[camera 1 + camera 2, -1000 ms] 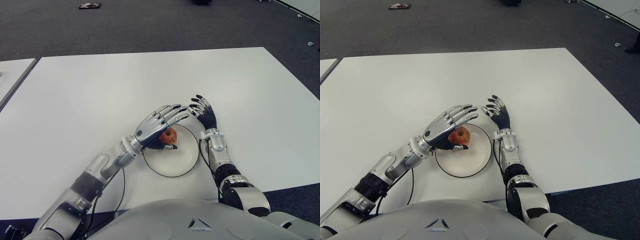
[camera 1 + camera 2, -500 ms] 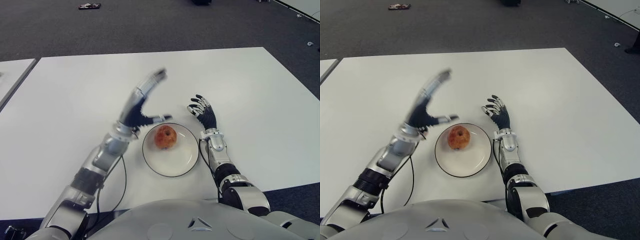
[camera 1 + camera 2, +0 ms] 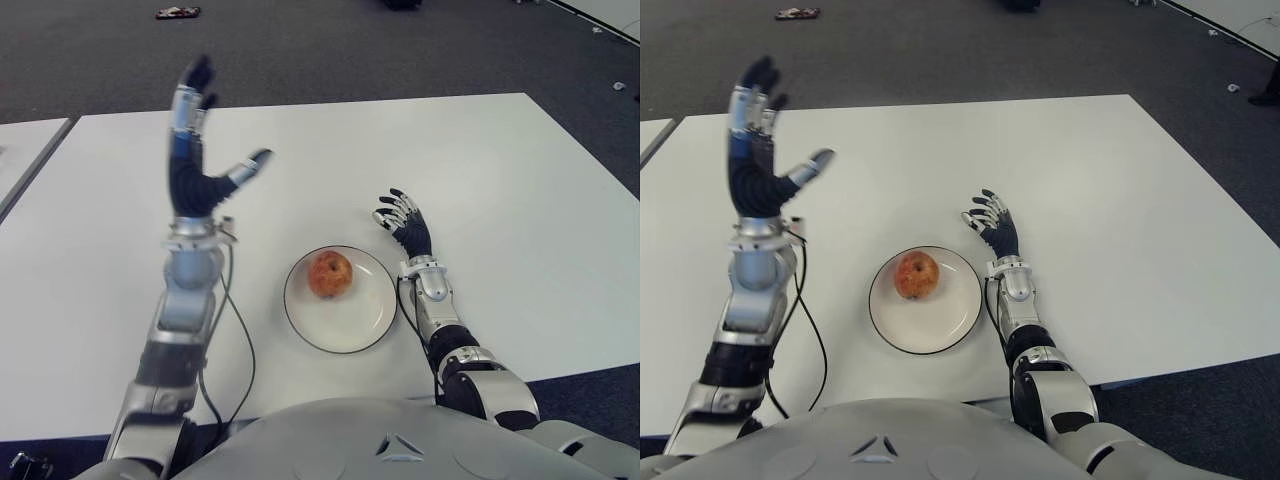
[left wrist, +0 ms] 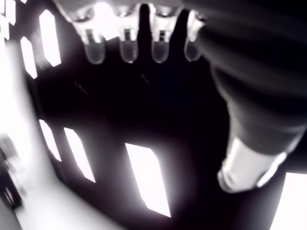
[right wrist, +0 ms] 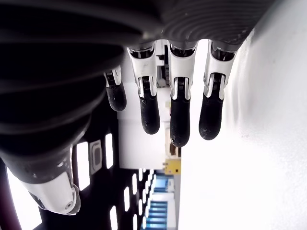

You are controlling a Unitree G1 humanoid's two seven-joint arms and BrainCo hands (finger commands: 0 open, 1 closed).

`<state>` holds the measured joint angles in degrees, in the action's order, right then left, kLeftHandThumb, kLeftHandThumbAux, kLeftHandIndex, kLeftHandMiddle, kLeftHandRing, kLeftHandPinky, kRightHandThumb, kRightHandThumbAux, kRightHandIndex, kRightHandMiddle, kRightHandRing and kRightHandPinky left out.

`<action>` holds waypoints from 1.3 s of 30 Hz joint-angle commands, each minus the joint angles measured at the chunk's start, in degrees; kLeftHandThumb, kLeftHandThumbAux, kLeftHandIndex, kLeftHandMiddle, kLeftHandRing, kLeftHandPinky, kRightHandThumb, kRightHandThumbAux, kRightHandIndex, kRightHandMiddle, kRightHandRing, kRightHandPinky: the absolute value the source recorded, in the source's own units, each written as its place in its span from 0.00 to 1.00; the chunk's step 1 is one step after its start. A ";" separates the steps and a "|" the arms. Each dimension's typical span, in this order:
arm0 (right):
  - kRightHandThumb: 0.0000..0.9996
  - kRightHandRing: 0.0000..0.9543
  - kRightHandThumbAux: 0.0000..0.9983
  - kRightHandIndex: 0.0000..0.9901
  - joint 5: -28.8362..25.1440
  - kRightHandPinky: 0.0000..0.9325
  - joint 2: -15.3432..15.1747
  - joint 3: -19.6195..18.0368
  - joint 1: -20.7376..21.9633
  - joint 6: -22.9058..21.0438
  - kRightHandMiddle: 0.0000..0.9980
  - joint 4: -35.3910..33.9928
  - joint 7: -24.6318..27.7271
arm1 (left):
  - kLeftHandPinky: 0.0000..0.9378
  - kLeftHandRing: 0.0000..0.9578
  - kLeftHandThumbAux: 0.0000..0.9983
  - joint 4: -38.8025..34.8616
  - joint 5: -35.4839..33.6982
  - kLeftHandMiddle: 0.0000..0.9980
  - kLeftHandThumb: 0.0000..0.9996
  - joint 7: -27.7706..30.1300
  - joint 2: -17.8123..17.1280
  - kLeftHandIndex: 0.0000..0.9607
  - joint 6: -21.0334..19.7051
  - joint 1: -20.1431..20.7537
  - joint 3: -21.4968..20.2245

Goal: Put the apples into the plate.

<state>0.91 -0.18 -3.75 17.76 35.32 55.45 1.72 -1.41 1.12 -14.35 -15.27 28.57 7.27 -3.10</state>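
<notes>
Left eye view, apple: the one round red-and-yellow apple [image 3: 330,274] sits on the round white plate with a thin dark rim [image 3: 372,325], left of the plate's middle; no second apple shows anywhere on the table.
Left eye view, left hand: the silver-and-black left hand [image 3: 197,160] is raised high above the white tabletop [image 3: 520,190], well apart from the plate, fingers straight up, thumb splayed, holding nothing.
Left eye view, risk: the apple lies off-centre and could roll toward the rim if the table or plate is knocked; in my judgement the likeliest cause is the left forearm or its dangling black cable [image 3: 238,340] sweeping past the plate's left edge on the way down.
Right eye view, right hand: the right hand [image 3: 992,226] shows just beyond the plate's right edge, palm sideways, fingers loosely fanned and empty; a twitch of its wrist could nudge the rim.
Right eye view, surroundings: dark grey carpet [image 3: 940,50] lies beyond the table, with a small flat dark object [image 3: 798,13] on it far off; nothing stands between either hand and the plate.
Left wrist view, state: fingertips [image 4: 128,50] point at bright ceiling panels, apart and empty; the view is dim, so the thumb is probably the large shape beside them.
Right wrist view, state: four dark fingertips [image 5: 179,122] hang slightly bent and apart beside the white tabletop, clasping nothing.
</notes>
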 commanded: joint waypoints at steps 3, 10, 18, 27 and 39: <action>0.23 0.35 0.71 0.14 -0.26 0.41 0.68 0.04 -2.53 -2.74 0.28 2.46 0.17 | 0.00 0.00 0.34 7.25 0.67 0.00 0.09 -3.07 3.94 0.00 -0.82 5.47 -4.49; 0.22 0.35 0.71 0.15 -0.22 0.41 0.59 0.08 -2.85 -2.41 0.28 2.21 0.27 | 0.00 0.00 0.41 13.33 1.33 0.00 0.04 -5.47 8.90 0.00 1.87 5.52 -5.51; 0.23 0.35 0.71 0.15 -0.52 0.41 0.55 -0.13 -3.11 -2.48 0.28 1.85 0.62 | 0.00 0.00 0.47 16.79 3.04 0.00 0.02 -6.24 9.82 0.00 1.23 4.17 -7.52; 0.24 0.34 0.70 0.14 -0.50 0.40 0.53 -0.18 -3.34 -2.09 0.27 1.72 0.70 | 0.00 0.00 0.48 22.55 3.15 0.00 0.01 -5.46 9.60 0.00 1.31 4.07 -8.71; 0.23 0.34 0.70 0.14 -0.31 0.40 0.70 -0.03 -3.75 -2.30 0.27 1.08 0.45 | 0.00 0.00 0.49 30.78 0.65 0.00 0.00 1.00 10.91 0.00 4.86 1.66 -6.48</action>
<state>0.84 0.10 -3.75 17.07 35.36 54.55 2.29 27.46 2.26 -15.50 -5.26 32.55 10.67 -10.58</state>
